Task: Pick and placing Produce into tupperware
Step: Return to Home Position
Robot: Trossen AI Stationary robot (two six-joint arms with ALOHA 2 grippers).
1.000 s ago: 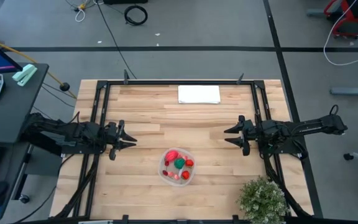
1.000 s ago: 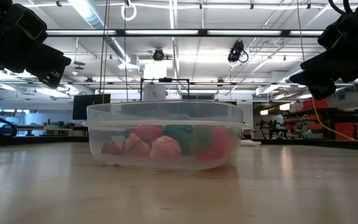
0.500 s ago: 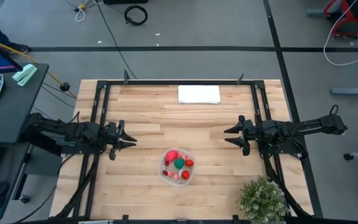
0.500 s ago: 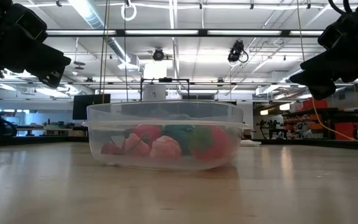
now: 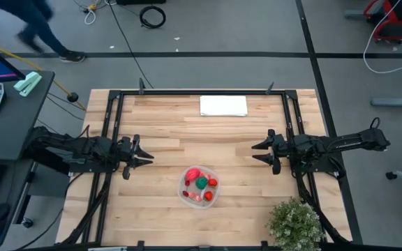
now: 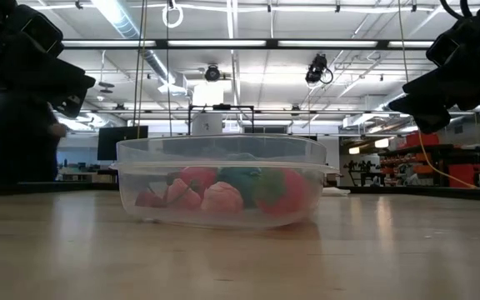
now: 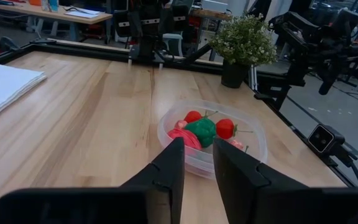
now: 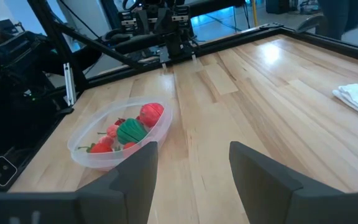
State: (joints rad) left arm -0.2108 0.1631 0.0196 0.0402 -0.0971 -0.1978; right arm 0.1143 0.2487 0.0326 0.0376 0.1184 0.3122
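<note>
The tupperware (image 5: 198, 187), a round clear container, stands on its base on the table's near middle. Inside it lies the produce (image 5: 199, 183): several red and pink pieces and one green. The low view shows the tupperware (image 6: 223, 180) head-on with the produce (image 6: 227, 196) piled inside. My left gripper (image 5: 147, 158) hovers level at the table's left side, its fingers (image 7: 166, 168) a narrow gap apart with nothing between. My right gripper (image 5: 255, 152) hovers level at the right side, open and holding nothing. The tupperware (image 7: 211, 137) (image 8: 120, 132) lies ahead of both grippers.
A folded white cloth (image 5: 223, 105) lies at the table's far edge. A bushy green plant (image 5: 295, 222) stands at the near right corner. Black frame rails (image 5: 110, 132) run along the table's left, right and far sides. A person (image 6: 23, 137) passes beyond the table.
Both arms have kept still and the tupperware has not moved. A person has walked into view beyond the table's far left side.
</note>
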